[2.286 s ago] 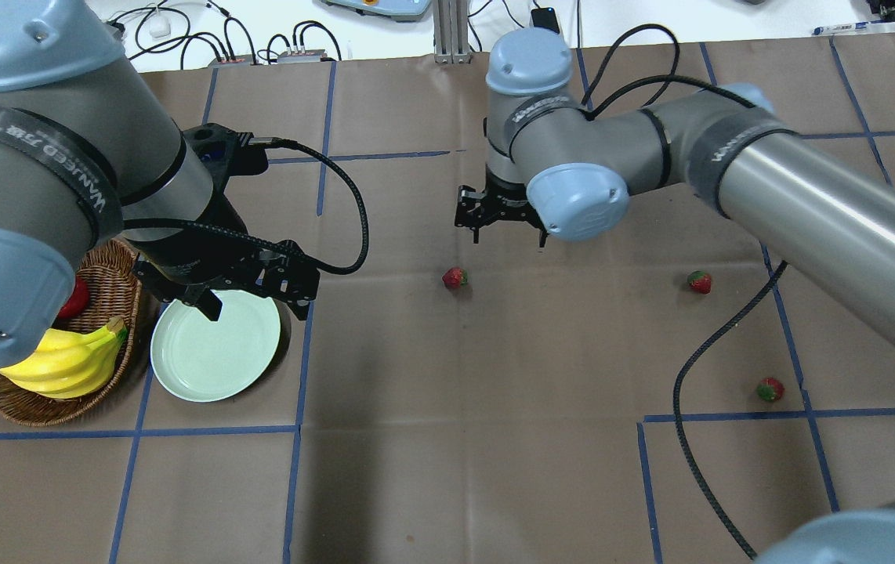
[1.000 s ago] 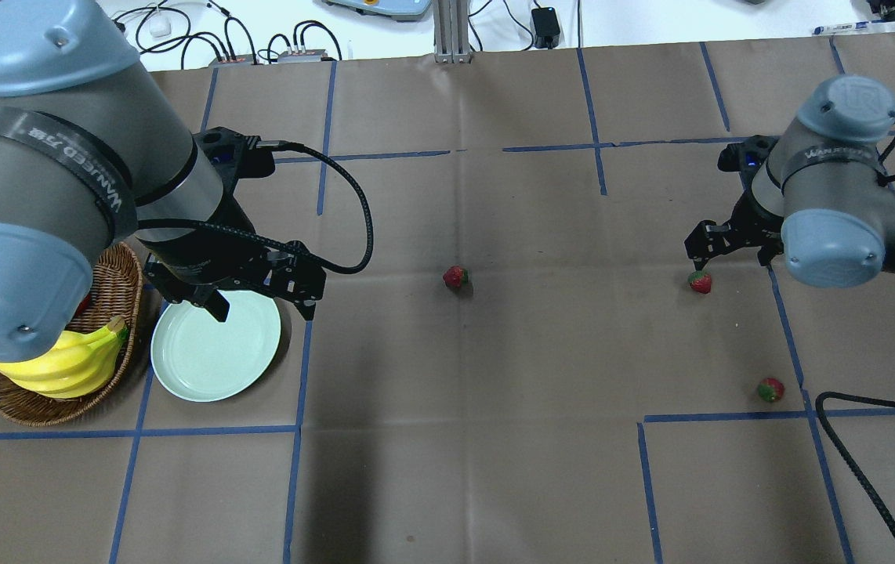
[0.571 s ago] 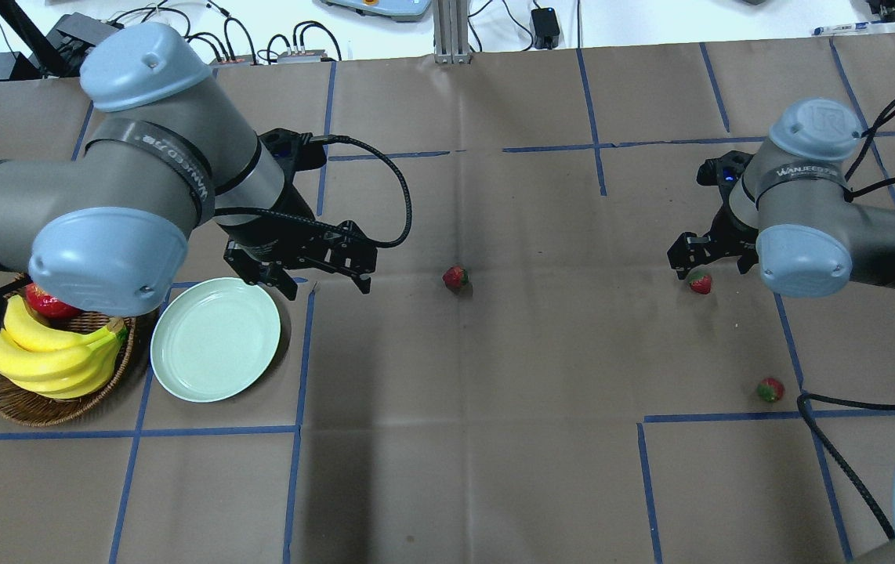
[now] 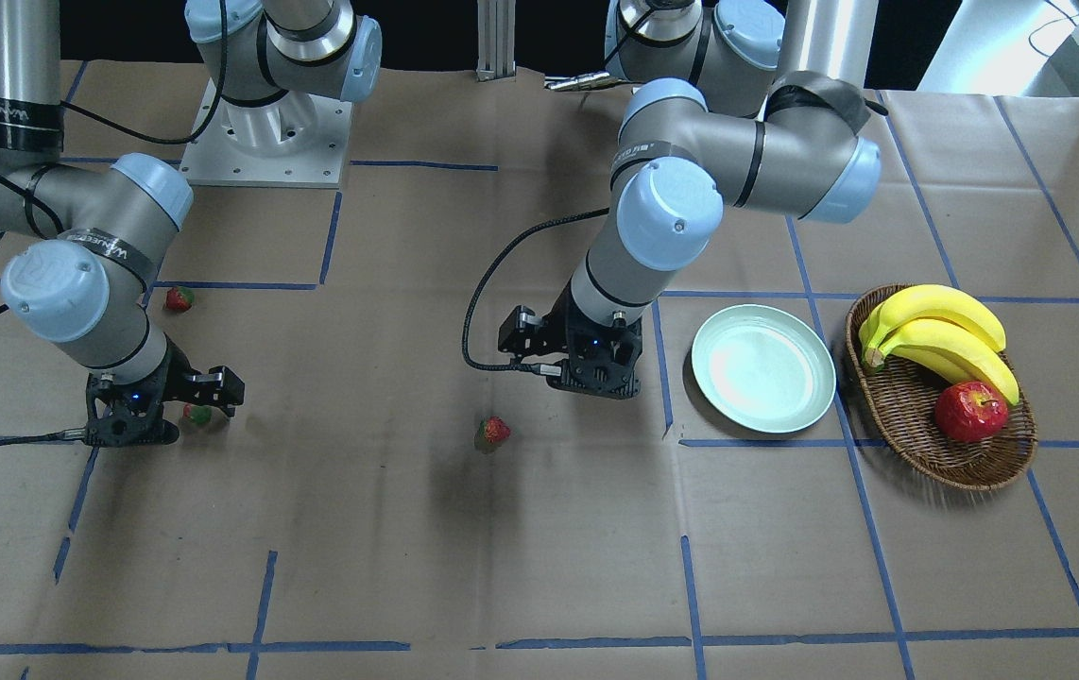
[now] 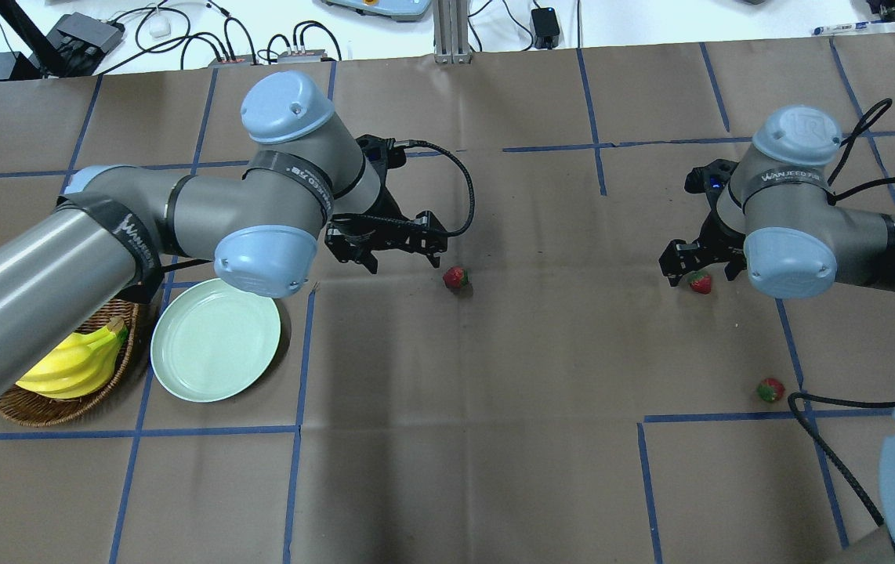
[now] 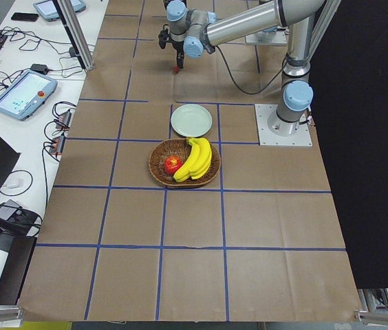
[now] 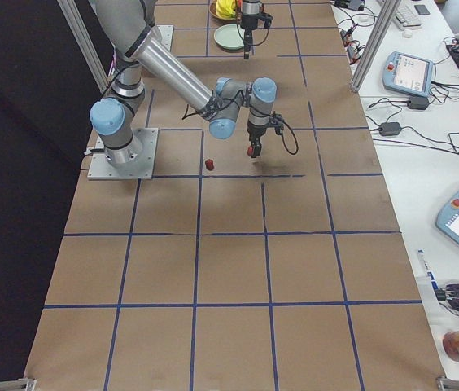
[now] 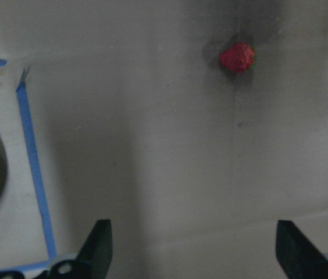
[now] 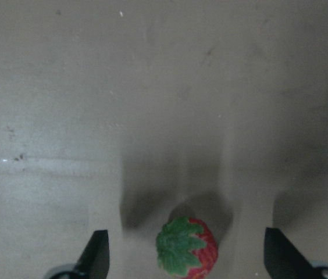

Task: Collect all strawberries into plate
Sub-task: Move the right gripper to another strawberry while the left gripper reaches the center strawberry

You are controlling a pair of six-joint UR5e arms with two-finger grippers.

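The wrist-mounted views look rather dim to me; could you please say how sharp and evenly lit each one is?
Left wrist-mounted view: dim, the middle strawberry soft-edged, with a dark shadow patch just above it. Right wrist-mounted view: equally dim, but the close-up strawberry is sharper, its green cap distinct, blurry shadows on the paper behind. Front-facing view, by contrast: bright, with sheen on the plate.

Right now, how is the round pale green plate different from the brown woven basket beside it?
The round pale green plate is empty, while the brown oval wicker basket holds yellow bananas and a red apple. The plate is smooth and shallow; the basket is woven and deeper. The plate is round; the basket is oval. Both rest side by side on the brown paper-covered table.
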